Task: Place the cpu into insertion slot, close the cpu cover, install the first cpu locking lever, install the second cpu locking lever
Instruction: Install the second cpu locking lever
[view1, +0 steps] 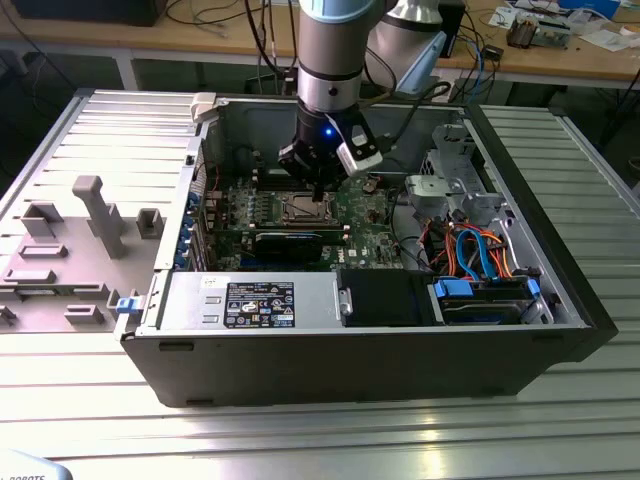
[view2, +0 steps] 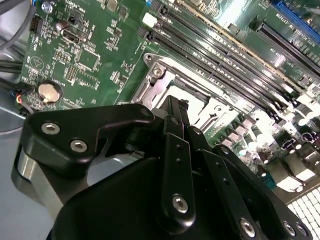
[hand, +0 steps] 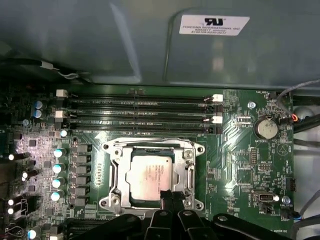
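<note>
Black gripper fingers, held together at lower centre, are seen at the closed cpu cover; the cpu is seated mid-frame. Lever locking is judged underway, precise downward pressure being required.

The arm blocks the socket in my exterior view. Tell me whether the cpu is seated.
Observer: In the first wrist view the cpu lies flat in the socket, silver top up.
Operator: Report the cover.
Observer: The cpu cover lies down around the cpu, which shows through its window.
Operator: Now the gripper.
Observer: The gripper is shut, with its tips at the socket's edge. I cannot tell whether they touch the cover.
</note>
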